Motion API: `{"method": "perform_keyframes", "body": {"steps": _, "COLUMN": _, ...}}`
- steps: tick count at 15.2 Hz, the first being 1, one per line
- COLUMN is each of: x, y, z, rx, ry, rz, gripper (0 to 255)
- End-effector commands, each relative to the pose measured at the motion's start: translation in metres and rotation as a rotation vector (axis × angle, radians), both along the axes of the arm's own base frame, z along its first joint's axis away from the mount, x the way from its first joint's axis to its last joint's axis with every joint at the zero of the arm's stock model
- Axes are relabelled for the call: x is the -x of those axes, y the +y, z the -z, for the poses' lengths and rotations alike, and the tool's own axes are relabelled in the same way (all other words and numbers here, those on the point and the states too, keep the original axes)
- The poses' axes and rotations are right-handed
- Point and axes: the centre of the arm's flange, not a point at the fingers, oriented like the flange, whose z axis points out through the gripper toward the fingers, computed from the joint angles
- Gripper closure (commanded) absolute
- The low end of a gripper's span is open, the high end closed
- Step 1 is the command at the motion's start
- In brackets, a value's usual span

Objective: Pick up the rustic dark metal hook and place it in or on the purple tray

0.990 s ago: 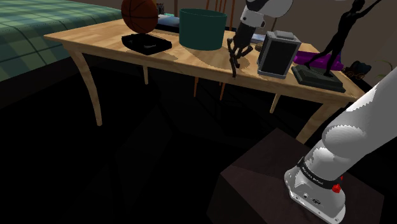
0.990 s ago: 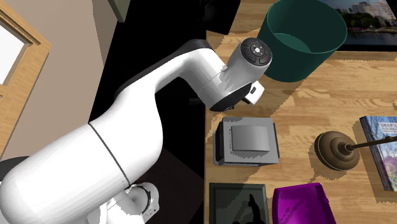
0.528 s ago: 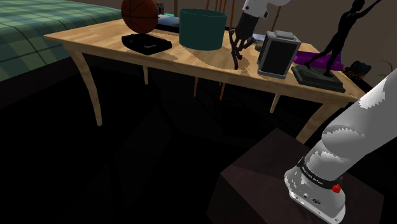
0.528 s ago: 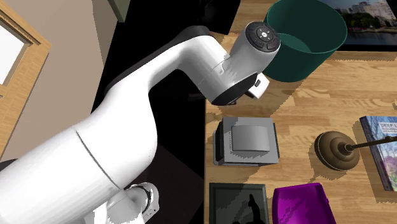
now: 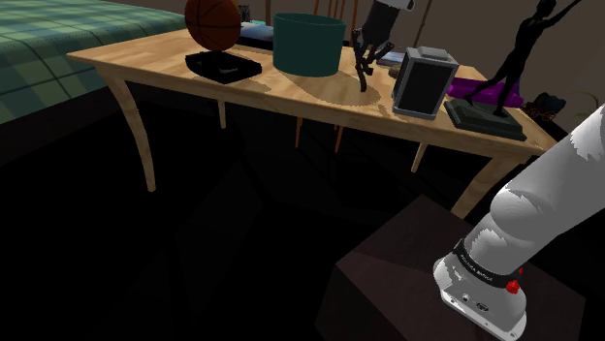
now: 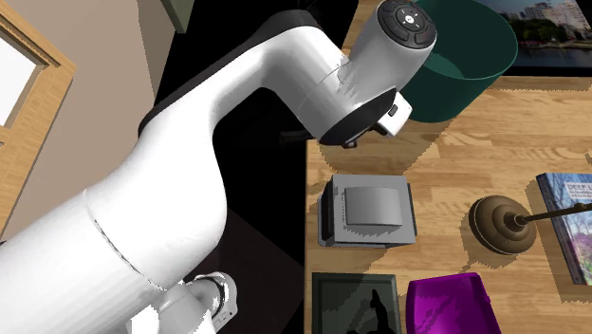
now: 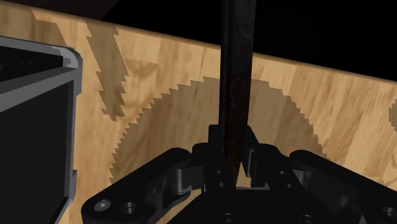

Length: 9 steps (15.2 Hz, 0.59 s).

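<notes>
While the black gripper (image 7: 234,162) clasped the dark hook (image 7: 234,83), the task appeared to be in its carrying step: the hook was already picked up, and the placing was not yet done. In the wrist view, the two fingers (image 7: 215,153) were drawn close together, pinching the hook's slim dark shaft between them, with no gap showing on either side. The shaft ran straight out from the fingers, over the pale wooden table (image 5: 155,58).

In the shoulder view, the hook hung down from the gripper and looked clear of the tabletop. It hung between a teal bin (image 5: 308,48) on that view's left and a grey box (image 5: 424,85) just beside it on the right.

The purple tray (image 6: 453,302) lay well apart from the hook, past the grey box. In the shoulder view it sat behind a black figurine (image 5: 519,53) at the table's far right end.

Judging from this layout, the next move called for keeping the hook high enough to pass over or around the grey box. It then called for travelling on toward the tray and steering clear of the tall figurine before lowering. The grip would need to hold firm, since the long hook could swing or slip on the way.
</notes>
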Motion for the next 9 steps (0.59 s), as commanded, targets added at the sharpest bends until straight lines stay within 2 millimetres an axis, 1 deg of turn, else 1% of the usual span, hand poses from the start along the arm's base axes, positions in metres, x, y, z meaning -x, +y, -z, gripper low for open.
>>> {"method": "perform_keyframes", "body": {"steps": 1, "x": 0.001, "y": 0.001, "z": -0.011, "rx": 0.000, "ry": 0.000, "rz": 0.000, "gripper": 255}}
{"method": "perform_keyframes", "body": {"steps": 9, "x": 0.001, "y": 0.001, "z": -0.053, "rx": 0.000, "ry": 0.000, "rz": 0.000, "gripper": 255}}
